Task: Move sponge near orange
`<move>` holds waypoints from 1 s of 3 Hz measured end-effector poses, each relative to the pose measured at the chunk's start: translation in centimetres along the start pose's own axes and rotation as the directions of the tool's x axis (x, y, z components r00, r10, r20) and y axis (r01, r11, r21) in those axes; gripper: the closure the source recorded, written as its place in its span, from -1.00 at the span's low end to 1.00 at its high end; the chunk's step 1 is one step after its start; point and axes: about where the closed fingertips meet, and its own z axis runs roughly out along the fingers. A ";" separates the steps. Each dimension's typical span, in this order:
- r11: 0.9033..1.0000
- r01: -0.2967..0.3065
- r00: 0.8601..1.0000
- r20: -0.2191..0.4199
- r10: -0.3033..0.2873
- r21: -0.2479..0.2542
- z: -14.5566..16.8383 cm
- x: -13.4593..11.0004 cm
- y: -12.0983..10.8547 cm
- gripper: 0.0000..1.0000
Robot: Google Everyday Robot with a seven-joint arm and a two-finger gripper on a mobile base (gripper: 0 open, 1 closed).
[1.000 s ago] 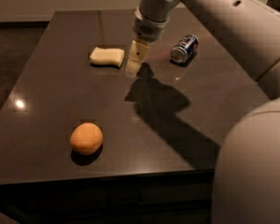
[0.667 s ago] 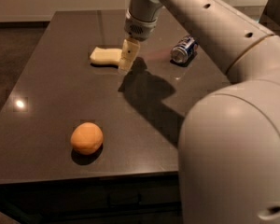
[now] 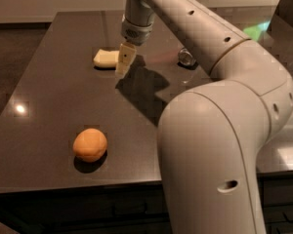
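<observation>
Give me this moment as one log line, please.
pincer: beside sponge | sponge: far side of table, not lifted | orange: near edge, far from sponge

— We see a dark brown tabletop (image 3: 58, 106), glossy, with a few pale glints of light on it.
— And on it the sponge (image 3: 105, 59) looks a plain, pale yellow-cream to us.
— The gripper (image 3: 121, 71), just right of the sponge and low over the tabletop, is cream too, close to the sponge's shade.
— We'd call the orange (image 3: 90, 144), near the front edge, a matte orange, darker on its shaded underside.
— The arm (image 3: 224, 82) we read as off-white, dotted with small dark holes.
— The can (image 3: 186, 57) behind it shows us a silvery end.
</observation>
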 end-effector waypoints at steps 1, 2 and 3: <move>1.000 0.002 1.000 -0.008 -0.002 -0.019 1.3 -1.1 0.3 -1.00; 0.999 0.005 1.000 -0.018 -0.006 -0.040 2.3 -2.1 0.6 -0.53; 0.998 0.005 1.000 -0.013 -0.006 -0.056 2.5 -2.5 0.6 -0.06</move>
